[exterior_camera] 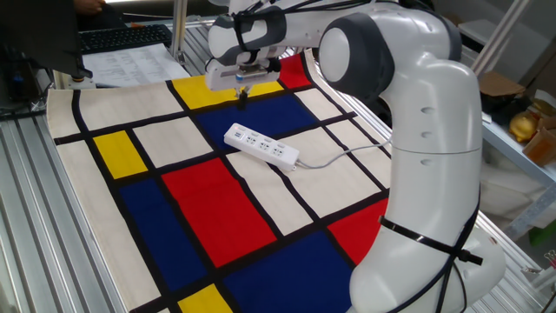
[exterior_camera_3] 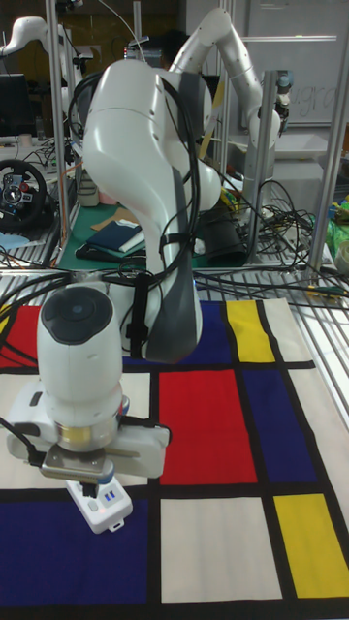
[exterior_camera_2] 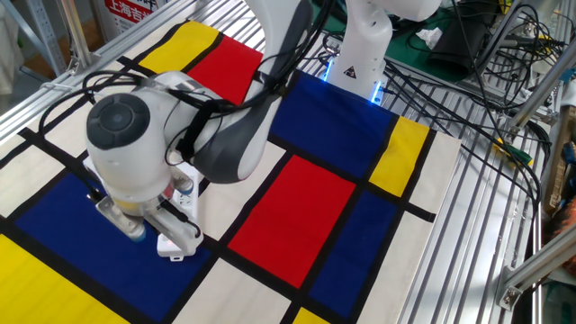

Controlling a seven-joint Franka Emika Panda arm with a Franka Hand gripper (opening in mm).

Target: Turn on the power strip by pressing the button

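Approach step: tool [exterior_camera: 242, 89] hovers above power strip [exterior_camera: 261, 145] end, fingers closed; next descend onto button

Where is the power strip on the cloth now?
In one fixed view the power strip lies diagonally near the cloth's middle, below the gripper.

Two high side views, tall front view, sharing mat [exterior_camera: 200, 209]
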